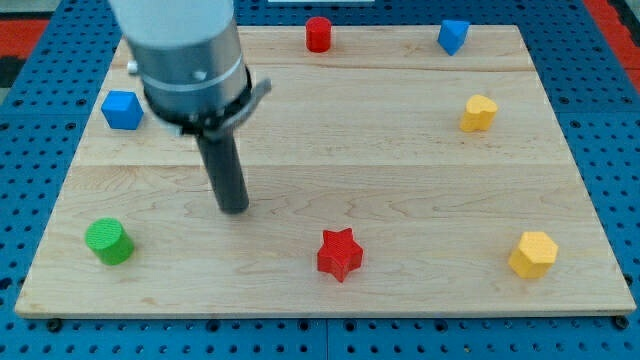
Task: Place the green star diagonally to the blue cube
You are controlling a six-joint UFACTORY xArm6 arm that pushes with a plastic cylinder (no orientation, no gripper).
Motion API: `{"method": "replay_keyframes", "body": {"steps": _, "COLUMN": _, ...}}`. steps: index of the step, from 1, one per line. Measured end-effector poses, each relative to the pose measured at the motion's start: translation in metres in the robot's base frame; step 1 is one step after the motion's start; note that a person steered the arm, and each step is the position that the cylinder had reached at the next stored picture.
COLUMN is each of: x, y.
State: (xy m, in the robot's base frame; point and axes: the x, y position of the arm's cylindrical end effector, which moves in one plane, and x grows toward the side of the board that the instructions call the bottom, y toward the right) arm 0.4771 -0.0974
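Note:
A blue cube (122, 109) lies near the board's left edge, toward the view's top. No green star shows; the only green block is a green cylinder (108, 241) at the bottom left. My tip (233, 208) rests on the board, to the right of and below the blue cube and to the right of and above the green cylinder, touching neither. The arm's grey body (190, 60) covers part of the board at the top left, just right of the blue cube.
A red star (339, 254) lies bottom centre. A red cylinder (318, 33) and a second blue block (453, 36) sit along the top edge. A yellow block (478, 113) is at the right and a yellow hexagon (532, 254) at the bottom right.

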Motion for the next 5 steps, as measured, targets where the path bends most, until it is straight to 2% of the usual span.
{"method": "replay_keyframes", "body": {"steps": 3, "x": -0.2, "y": -0.001}}
{"method": "replay_keyframes", "body": {"steps": 4, "x": -0.259, "y": -0.018}}
{"method": "replay_keyframes", "body": {"steps": 5, "x": -0.285, "y": -0.032}}
